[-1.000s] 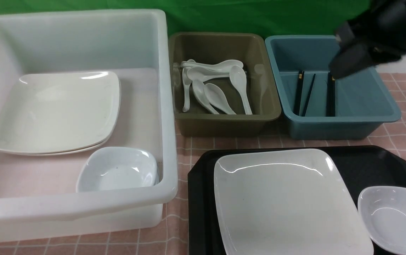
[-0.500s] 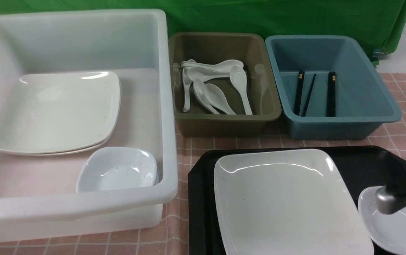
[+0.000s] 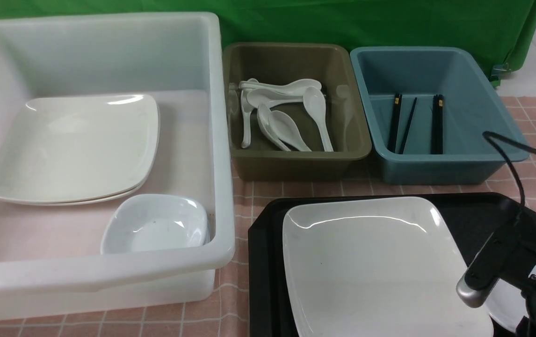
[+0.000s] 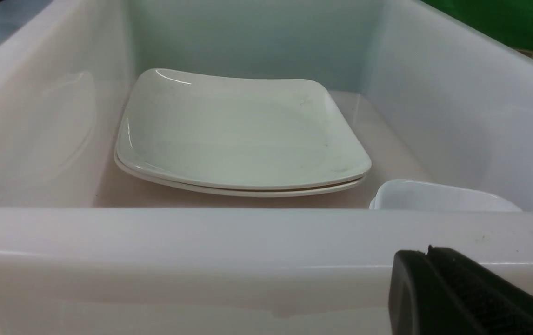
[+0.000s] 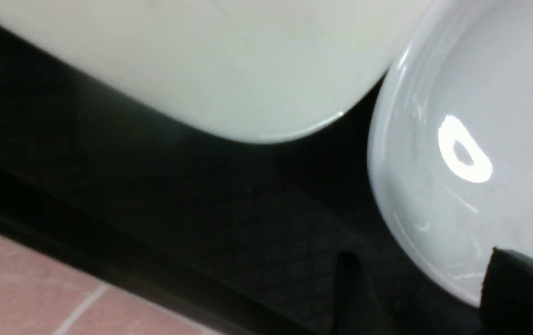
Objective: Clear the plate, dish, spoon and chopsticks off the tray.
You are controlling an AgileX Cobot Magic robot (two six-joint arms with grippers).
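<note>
Dish [image 5: 438, 200] is the target: it sits at the tray's [image 3: 469, 217] near right corner, just beside the plate [image 3: 375, 267], and the right pincer [image 5: 427, 288] hangs spread, one finger inside the rim, one outside. Best bet looks like sinking deeper before pinching that slick wall, then lifting straight to clear the plate. Left pincer [image 4: 427, 260] sits pressed together by the white tub [image 4: 201, 232].
</note>
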